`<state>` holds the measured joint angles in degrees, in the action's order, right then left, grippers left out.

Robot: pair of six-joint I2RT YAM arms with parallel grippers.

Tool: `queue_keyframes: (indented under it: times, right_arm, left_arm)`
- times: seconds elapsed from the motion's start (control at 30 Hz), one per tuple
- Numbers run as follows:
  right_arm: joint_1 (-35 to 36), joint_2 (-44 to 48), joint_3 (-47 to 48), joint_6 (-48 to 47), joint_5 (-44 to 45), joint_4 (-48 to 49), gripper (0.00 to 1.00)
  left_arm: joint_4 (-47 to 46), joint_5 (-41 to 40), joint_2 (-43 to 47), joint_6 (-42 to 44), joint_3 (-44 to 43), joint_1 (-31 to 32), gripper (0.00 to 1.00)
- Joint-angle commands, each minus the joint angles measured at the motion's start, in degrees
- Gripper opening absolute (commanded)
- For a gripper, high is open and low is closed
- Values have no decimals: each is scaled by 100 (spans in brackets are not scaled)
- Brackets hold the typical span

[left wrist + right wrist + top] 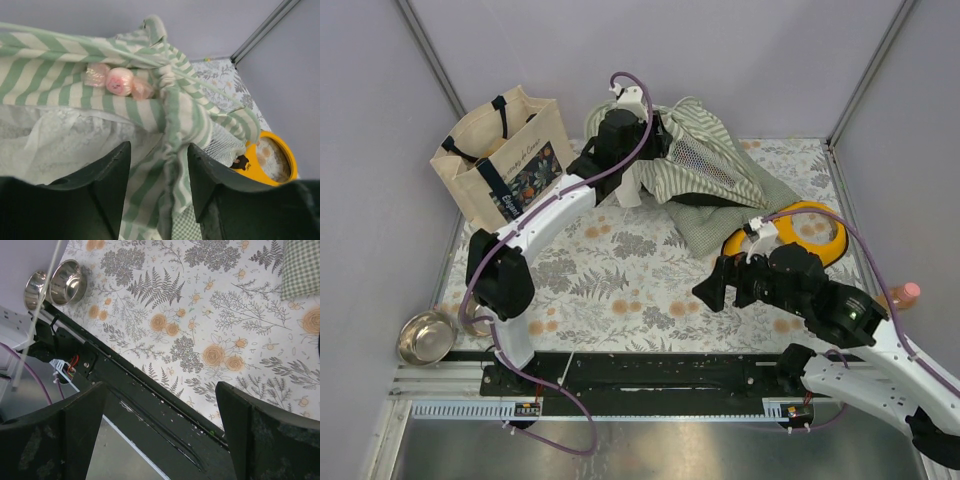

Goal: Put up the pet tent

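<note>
Your left arm extends rearward; its hand (pixel 159 185) straddles fabric of the tent (pixel 715 165) at the tabletop (pixel 620 280) rear, and you cannot confirm a grip. Your right hand (pixel 160 435) hovers open near the front edge.

Top external: high behind the near edge, looking down on the whole table (pixel 620 290).
Left wrist: close up against the tent (pixel 150 115), facing the far right corner.
Right wrist: low over the near edge, facing left toward the bowl (pixel 70 287).
Shared: top and left wrist, tent; top and right wrist, bowl.
</note>
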<state>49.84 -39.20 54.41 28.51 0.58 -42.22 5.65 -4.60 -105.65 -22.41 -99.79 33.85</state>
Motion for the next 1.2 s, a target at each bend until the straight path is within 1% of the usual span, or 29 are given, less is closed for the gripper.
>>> queue_keyframes:
  times: [0.0, 0.03, 0.07, 0.13, 0.17, 0.23, 0.33, 0.37, 0.5, 0.63, 0.77, 0.83, 0.9, 0.93, 0.97, 1.03, 1.07, 1.1, 1.13, 1.17]
  right_arm:
    - [17, -350, -316, 610, -205, 932, 99]
    - [17, -465, -422, 751, -425, 1291, 100]
    - [25, -579, -579, 891, -627, 1591, 100]
    - [121, -781, -887, 1103, -822, 2250, 99]
    - [226, -878, -1019, 1217, -823, 2601, 100]
    - [464, -1071, -1108, 1402, -709, 2972, 99]
    - [990, -1309, -916, 1455, -130, 3183, 100]
    - [1105, -1353, -924, 1490, -93, 3350, 100]
    - [1282, -1651, -994, 1622, -84, 4158, 99]
    - [1370, -2047, -853, 1482, -110, 4169, 98]
    - [1396, -2293, -889, 1473, -356, 4696, 92]
    - [1396, -2451, -862, 1473, -374, 4714, 85]
    - [1405, -2583, -880, 1569, -383, 4714, 68]
    - [1396, -2636, -906, 1622, -383, 4731, 53]
    - [1396, -2637, -1002, 1701, -357, 4775, 36]
    - [1396, -2567, -1116, 1807, -235, 4802, 12]
    - [1396, -2497, -1152, 1859, -112, 4750, 0]
    - [1396, -2418, -1170, 1886, -93, 4679, 0]
    - [1396, -2356, -1161, 1912, 151, 4592, 0]
    - [1405, -2260, -1126, 1930, 223, 4504, 0]
  left_arm:
    - [-688, -50, 492, -17, 407, -10, 48]
    - [-662, -32, 492, -35, 364, -10, 33]
    - [-644, -32, 449, -61, 320, -10, 21]
    - [-644, -6, 317, -157, 250, -10, 3]
    - [-574, -93, 264, -254, 180, -10, 0]
    - [-319, -260, 194, -578, 100, -18, 0]
    - [-415, -558, 150, -965, 118, -1, 0]
    - [-416, -620, 123, -1062, 83, 8, 0]
    - [-416, -700, -61, -1160, -154, 96, 0]
    - [-328, -980, -237, -1177, -383, 210, 0]
    - [-328, -1419, -360, -1397, -454, 280, 0]
    - [-354, -1552, -439, -1511, -506, 315, 0]
    - [-363, -1649, -509, -1538, -568, 324, 0]
    - [-372, -1641, -544, -1503, -603, 324, 0]
    - [-363, -1632, -554, -1468, -603, 333, 0]
    - [-354, -1562, -536, -1345, -586, 342, 0]
    - [-337, -1518, -501, -1310, -542, 333, 7]
    - [-354, -1448, -423, -1248, -463, 342, 25]
    - [-398, -1343, -352, -1170, -376, 342, 45]
    - [-415, -1150, -221, -1012, -279, 333, 70]
